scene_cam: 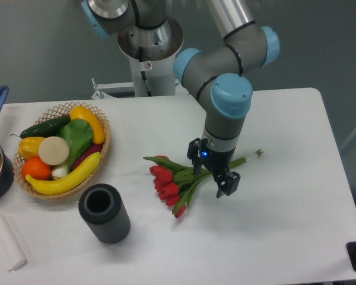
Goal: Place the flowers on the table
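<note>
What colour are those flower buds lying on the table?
Red tulip buds, with green stems, seen clearly in the fixed camera view.

Bare table right of flowers; dark cylinder and basket crowd the left

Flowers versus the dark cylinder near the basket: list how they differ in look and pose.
1. The flowers are red buds on green stems; the dark cylinder is plain dark grey.
2. The flowers lie flat, stems running under the end effector; the cylinder stands upright, its open top showing.
3. The flowers are thin and spread; the cylinder is squat.
Both rest on the white table.
</note>
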